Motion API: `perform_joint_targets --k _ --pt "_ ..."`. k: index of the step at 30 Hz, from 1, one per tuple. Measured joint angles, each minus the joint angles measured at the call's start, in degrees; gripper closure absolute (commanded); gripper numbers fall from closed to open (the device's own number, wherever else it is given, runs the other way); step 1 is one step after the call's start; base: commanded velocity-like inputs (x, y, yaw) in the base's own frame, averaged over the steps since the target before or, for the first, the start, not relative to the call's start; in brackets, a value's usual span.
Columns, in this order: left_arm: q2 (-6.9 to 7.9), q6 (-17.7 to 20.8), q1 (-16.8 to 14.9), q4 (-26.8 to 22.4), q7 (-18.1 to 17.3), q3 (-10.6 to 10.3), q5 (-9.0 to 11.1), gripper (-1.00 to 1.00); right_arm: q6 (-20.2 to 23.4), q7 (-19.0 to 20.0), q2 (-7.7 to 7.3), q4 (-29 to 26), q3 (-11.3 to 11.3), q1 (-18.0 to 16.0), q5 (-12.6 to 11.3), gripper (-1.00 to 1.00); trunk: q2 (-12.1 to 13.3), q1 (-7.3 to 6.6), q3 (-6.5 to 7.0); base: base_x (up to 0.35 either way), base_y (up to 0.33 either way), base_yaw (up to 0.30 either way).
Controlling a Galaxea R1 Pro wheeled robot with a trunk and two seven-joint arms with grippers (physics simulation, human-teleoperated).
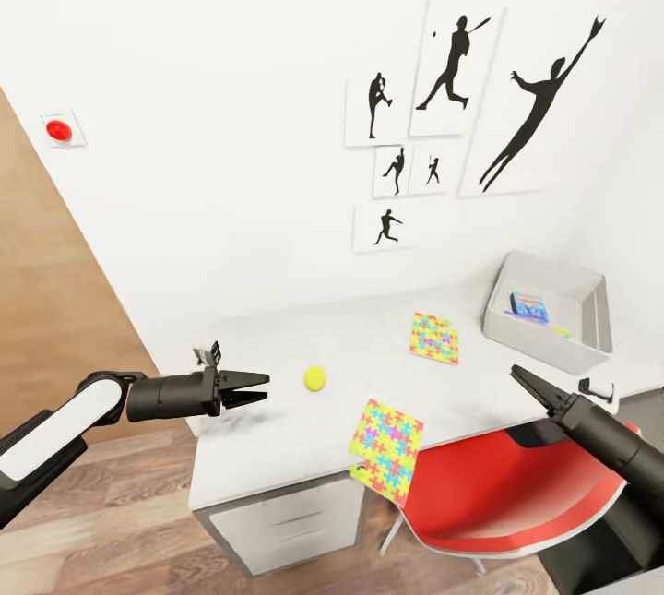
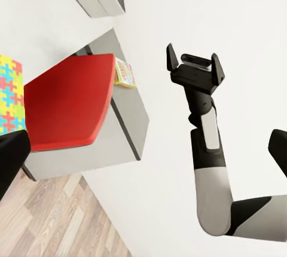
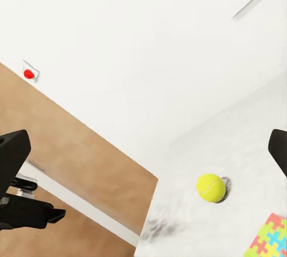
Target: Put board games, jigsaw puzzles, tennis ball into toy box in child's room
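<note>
The tennis ball (image 1: 314, 378) rests on the table (image 1: 277, 447), a short way beyond the tips of my left gripper (image 1: 264, 387), which is open and empty. One jigsaw puzzle (image 1: 434, 338) lies flat further back. The other jigsaw puzzle (image 1: 387, 450) hangs over the table's front edge. At the back right stands the toy box (image 1: 590, 351) with a blue board game (image 1: 529, 306) inside. My right gripper (image 1: 518, 375) hovers in front of the box, open and empty, its fingers spread in the left wrist view (image 2: 192, 52). The ball (image 3: 211, 187) also appears in the right wrist view.
A red chair (image 1: 498, 493) is tucked under the table below the overhanging puzzle. A green-yellow-red printed box (image 2: 124, 73) lies on the lower dark grey wing (image 2: 128, 116) beside the chair. White drawers (image 1: 295, 521) sit under the table's left end. Wooden floor lies to the left.
</note>
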Motion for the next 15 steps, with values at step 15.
perform_joint_targets --k 15 --pt "-0.15 -0.1 0.0 0.0 0.0 0.0 0.0 -1.00 -0.2 -0.5 0.22 -0.1 0.3 0.0 0.0 -1.00 0.0 0.01 0.00 -0.029 -0.120 0.000"
